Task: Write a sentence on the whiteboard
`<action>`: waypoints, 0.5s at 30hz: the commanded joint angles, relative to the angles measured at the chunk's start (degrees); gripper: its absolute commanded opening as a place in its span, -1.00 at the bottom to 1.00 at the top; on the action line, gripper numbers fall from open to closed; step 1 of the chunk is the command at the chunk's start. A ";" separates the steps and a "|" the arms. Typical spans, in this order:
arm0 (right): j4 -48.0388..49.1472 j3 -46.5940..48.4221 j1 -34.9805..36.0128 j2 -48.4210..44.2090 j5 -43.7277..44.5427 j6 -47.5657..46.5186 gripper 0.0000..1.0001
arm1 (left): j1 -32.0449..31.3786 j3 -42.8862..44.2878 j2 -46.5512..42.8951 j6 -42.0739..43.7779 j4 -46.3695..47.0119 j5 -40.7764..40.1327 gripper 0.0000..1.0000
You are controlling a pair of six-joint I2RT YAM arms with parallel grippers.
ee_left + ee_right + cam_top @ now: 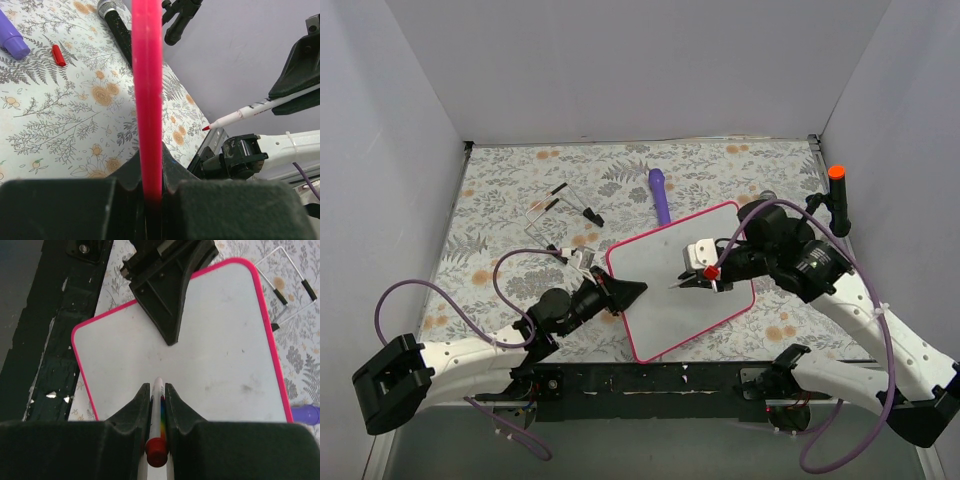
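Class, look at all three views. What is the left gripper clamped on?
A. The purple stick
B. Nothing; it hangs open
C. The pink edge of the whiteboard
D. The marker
C: in the left wrist view the left gripper is closed on the pink frame of the whiteboard, while the marker sits in the right gripper.

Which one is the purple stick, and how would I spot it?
Find the pink-framed whiteboard in the middle of the floral tablecloth. At its far edge lies the purple stick. It is short, thick and solid purple, unlike the thin wire stand to its left.
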 commanded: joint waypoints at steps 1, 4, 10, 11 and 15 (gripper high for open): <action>10.17 2.56 5.79 2.56 6.09 6.03 -0.97 | -0.55 0.01 -1.66 1.30 4.45 -1.65 -1.00; 10.35 4.93 7.73 5.46 7.76 7.89 -0.97 | -0.55 -2.09 -3.33 0.08 5.59 -3.58 -1.00; 9.73 10.12 11.86 11.52 10.66 4.11 -0.97 | -0.55 -5.18 -4.56 -2.56 8.67 -7.89 -1.00; 9.56 13.08 11.96 13.97 11.45 3.59 -0.97 | -0.55 -5.35 -4.65 -2.56 9.19 -8.07 -1.00; 5.70 25.47 11.96 20.57 15.84 6.21 -0.97 | -0.64 -4.92 -4.21 -2.30 9.02 -7.46 -1.00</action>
